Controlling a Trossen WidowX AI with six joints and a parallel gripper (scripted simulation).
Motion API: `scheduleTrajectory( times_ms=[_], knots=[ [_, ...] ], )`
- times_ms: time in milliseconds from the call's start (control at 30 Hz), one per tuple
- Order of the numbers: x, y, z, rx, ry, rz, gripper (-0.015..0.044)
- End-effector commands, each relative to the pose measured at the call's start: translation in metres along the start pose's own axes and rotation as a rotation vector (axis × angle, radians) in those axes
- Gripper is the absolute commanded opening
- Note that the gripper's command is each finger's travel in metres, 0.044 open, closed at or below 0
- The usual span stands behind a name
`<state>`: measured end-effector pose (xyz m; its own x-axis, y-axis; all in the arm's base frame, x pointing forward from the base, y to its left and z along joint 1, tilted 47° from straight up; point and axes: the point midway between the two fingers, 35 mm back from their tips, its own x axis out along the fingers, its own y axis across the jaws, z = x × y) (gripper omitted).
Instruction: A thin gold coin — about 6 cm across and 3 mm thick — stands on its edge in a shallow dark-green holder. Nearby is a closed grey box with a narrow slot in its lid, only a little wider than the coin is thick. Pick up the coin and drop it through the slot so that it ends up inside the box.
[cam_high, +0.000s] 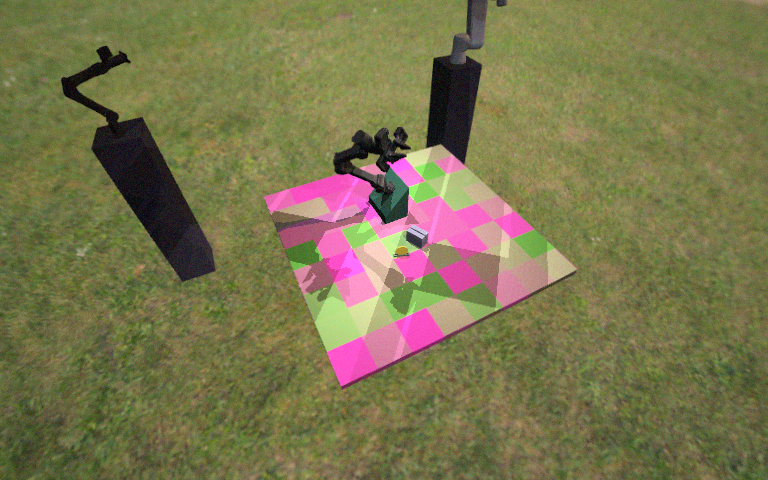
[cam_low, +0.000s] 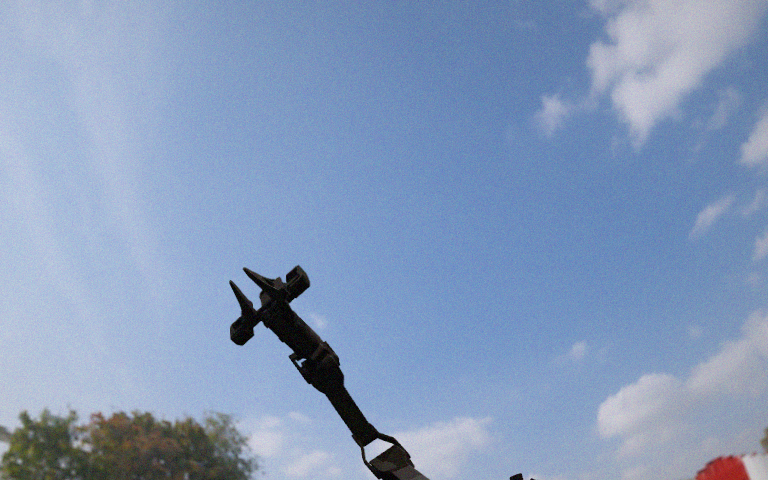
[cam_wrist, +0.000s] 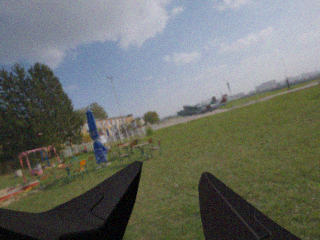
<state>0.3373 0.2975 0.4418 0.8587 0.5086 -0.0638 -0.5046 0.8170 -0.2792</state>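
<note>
The gold coin (cam_high: 401, 250) stands upright on its edge in the small dark holder (cam_high: 400, 255) near the middle of the checkered table. The closed grey box (cam_high: 417, 237) sits right beside it, towards the back right, with a dark slot line across its lid. My gripper (cam_high: 406, 152) (cam_low: 237, 275) (cam_wrist: 171, 174) is partly open and empty. It is raised high above the rear of the table, far from the coin and the box. The wrist view shows grass, trees and sky past the fingers, with neither coin nor box in it.
The arm's base stands on a dark-green block (cam_high: 396, 200) behind the box. The checkered table (cam_high: 352, 362) ends in open edges over grass. Two dark pillars (cam_high: 152, 203) (cam_high: 453, 107) carrying other arms stand beyond the table, one at the left and one at the back.
</note>
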Motion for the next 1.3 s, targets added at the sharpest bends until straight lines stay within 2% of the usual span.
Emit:
scheduleTrajectory(
  times_ms=[0, 200, 400, 667, 900, 1267],
  knots=[
    [0.024, -0.025, -0.070, -0.133, 0.230, -0.085, 0.0161],
    [0.031, -0.064, -0.161, -0.318, 0.559, -0.152, 0.0161],
    [0.014, -0.105, -0.250, -0.506, 0.922, -0.153, 0.0161],
    [-0.053, -0.152, -0.356, -0.729, 1.451, -0.007, 0.0161],
    [-0.130, -0.182, -0.415, -0.867, 1.879, 0.280, 0.0161],
    [-0.135, -0.188, -0.421, -0.876, 1.914, 0.314, 0.0161]
  ],
)
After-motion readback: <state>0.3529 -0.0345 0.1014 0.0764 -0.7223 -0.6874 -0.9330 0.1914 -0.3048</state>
